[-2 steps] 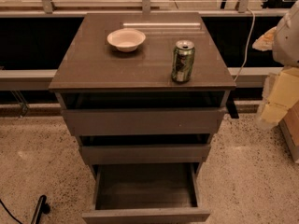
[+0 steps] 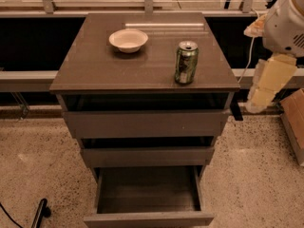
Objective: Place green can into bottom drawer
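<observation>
The green can point(image 2: 185, 62) stands upright on the right side of the cabinet top point(image 2: 118, 70), with its silver top showing. The bottom drawer point(image 2: 148, 193) is pulled out and its inside shows nothing in it. The two upper drawers are open only a little. My gripper point(image 2: 236, 110) shows as pale fingers just off the cabinet's right edge. It hangs below the white arm point(image 2: 273, 77), higher than the can and to its right, and it holds nothing that I can see.
A white bowl point(image 2: 128, 40) sits on the cabinet top at the back left. A low ledge and railing point(image 2: 28, 77) run behind the cabinet. A brown box point(image 2: 294, 122) stands on the speckled floor at the right. A dark cable end point(image 2: 40, 213) lies at the lower left.
The white arm has shifted slightly up and to the left. The can, bowl and drawers have not moved.
</observation>
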Robot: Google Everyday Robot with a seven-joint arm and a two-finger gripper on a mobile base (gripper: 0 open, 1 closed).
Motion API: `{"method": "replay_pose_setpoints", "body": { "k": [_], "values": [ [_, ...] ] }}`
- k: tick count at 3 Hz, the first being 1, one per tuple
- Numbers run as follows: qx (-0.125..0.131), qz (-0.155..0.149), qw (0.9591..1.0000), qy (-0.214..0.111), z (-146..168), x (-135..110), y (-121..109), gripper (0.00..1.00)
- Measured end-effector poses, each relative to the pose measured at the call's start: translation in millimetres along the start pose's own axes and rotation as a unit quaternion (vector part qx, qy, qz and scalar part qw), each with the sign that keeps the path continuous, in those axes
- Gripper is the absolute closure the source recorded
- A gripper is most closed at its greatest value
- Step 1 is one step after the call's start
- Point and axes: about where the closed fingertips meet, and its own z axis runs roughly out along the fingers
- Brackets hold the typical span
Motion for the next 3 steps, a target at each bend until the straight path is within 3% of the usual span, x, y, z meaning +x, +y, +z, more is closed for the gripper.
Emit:
{"method": "replay_pose_setpoints", "body": {
  "k": [1,2,3],
  "values": [
    [0.034,-0.018,0.9964,-0.075,14,-24,-58,0.0],
    [0.046,-0.006,0.9798,-0.195,40,-52,-101,0.0],
    [0.057,0.04,0.949,-0.307,53,-64,-126,0.0]
  ]
}}
